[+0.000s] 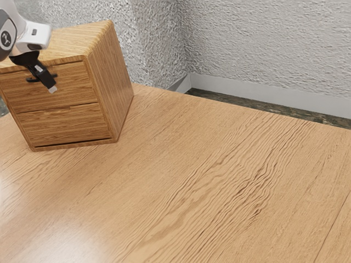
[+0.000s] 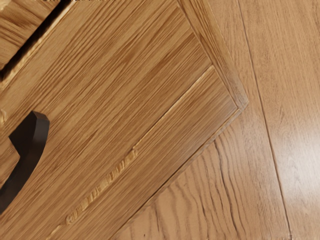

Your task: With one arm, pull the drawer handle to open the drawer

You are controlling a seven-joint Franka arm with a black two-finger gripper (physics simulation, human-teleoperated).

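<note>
While the cabinet [image 1: 107, 60] sits far off at the exterior view's left, I hold the gripper [image 1: 44, 82] at the handle [image 2: 25, 155] of the top drawer [image 1: 74, 87] — placed for the pull — open or closed, can't tell.

No readable text, label, brand or number showing in either view. Small round mark [image 1: 5, 37] on arm [image 1: 13, 22], sitting at ten o'clock in exterior view, staying too small to read.
</note>
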